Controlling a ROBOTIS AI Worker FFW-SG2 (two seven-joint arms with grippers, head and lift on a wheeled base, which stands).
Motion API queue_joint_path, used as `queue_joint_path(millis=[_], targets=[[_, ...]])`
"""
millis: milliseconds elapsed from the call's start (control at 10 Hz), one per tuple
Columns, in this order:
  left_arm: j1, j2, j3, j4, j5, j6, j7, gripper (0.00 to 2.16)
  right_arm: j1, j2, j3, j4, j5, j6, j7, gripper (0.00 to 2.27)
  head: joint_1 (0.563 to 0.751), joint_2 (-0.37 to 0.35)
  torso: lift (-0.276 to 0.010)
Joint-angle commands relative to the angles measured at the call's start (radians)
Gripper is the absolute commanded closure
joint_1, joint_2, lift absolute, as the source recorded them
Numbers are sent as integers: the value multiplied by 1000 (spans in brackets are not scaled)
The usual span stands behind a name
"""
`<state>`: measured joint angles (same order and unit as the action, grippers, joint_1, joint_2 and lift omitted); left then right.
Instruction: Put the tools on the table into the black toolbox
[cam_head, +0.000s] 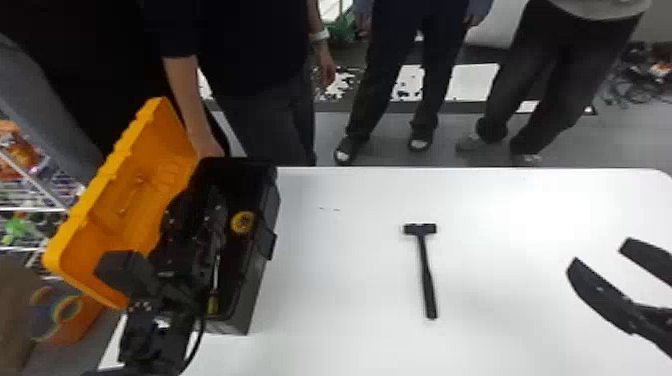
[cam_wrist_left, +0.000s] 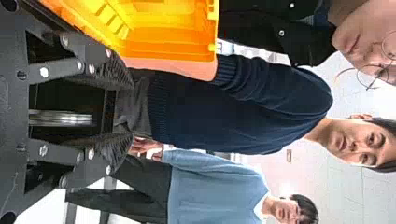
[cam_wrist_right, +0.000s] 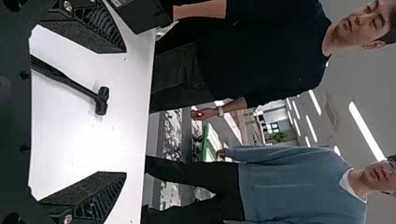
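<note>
A black hammer (cam_head: 426, 272) lies on the white table, right of the open black toolbox (cam_head: 256, 280). Inside the box are a round yellow item (cam_head: 242, 222) and a yellow-handled tool (cam_head: 213, 301). My left gripper (cam_head: 167, 290) is over the box's far left part, its fingertips hard to pick out against the black interior; in the left wrist view the left gripper (cam_wrist_left: 125, 111) has its fingers apart. Off to the hammer's right, my right gripper (cam_head: 601, 251) is open. In the right wrist view the hammer (cam_wrist_right: 102, 101) lies beyond the open right gripper (cam_wrist_right: 125, 112), not touching it.
The orange lid (cam_head: 125, 195) stands raised on the box's left side. A person's hand (cam_head: 207, 146) is at the box's far end. The table's far edge (cam_head: 475, 169) runs behind the hammer, and a wire rack (cam_head: 30, 207) stands at the left.
</note>
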<state>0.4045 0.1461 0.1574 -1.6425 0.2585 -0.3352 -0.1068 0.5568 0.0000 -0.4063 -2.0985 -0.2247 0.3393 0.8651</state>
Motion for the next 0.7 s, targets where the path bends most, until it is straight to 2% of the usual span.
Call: queue_joint_path(millis=[0, 400, 600], targets=[[43, 0, 13, -71, 5, 46, 1, 9, 0, 1, -2, 12, -2, -6, 0, 76, 695, 128, -39], [211, -14, -2, -220, 13, 58, -1, 19, 0, 1, -5, 26, -4, -6, 0, 76, 695, 119, -39], [272, -19, -21, -246, 15, 31, -7, 22, 8, 1, -5, 40, -10, -15, 3, 76, 695, 96, -39]])
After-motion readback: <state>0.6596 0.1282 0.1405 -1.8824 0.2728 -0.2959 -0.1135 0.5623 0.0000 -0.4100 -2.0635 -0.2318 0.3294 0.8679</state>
